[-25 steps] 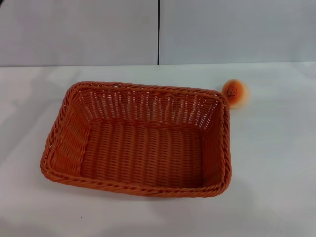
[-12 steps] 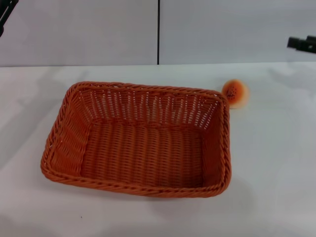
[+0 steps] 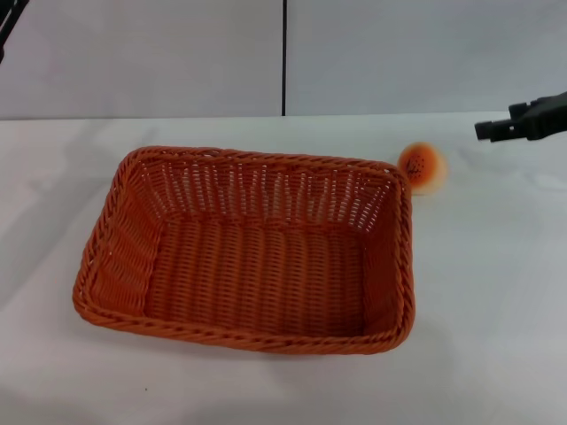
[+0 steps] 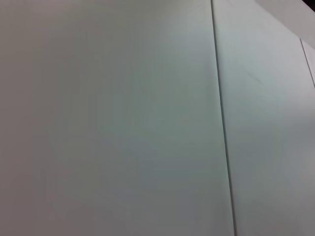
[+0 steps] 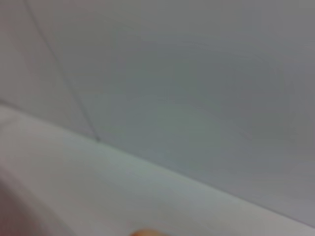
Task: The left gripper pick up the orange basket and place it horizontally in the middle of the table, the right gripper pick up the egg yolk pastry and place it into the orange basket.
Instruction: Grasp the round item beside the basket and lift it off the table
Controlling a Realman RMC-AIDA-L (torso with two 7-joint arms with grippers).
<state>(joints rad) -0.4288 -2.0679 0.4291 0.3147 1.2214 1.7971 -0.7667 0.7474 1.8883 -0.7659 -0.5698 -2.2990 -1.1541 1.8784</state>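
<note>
The orange basket (image 3: pixel 246 252) sits on the white worktop (image 3: pixel 496 292) roughly in the middle, its long axis running across the head view from left to right, slightly skewed, and it holds nothing. The egg yolk pastry (image 3: pixel 422 167) stands on the worktop just beyond the basket's far right corner, very near the braided rim though whether it touches cannot be told. The right hand (image 3: pixel 485 131) reaches in from the right edge, above the far part of the worktop, to the right of the pastry and apart from it; only a slim black tip shows, but the hand is open. From that hand the pastry lies to its left and lower down, and this arm is plainly the nearer one. Of the left hand (image 3: pixel 7 22) only a dark sliver shows at the top left corner, well apart from the basket, and its state cannot be told. The head view alone gives this layout: the left wrist view shows only the wall panels with a seam, and the right wrist view shows wall, worktop edge and a faint orange speck (image 5: pixel 147 232) at its border, probably the pastry
</note>
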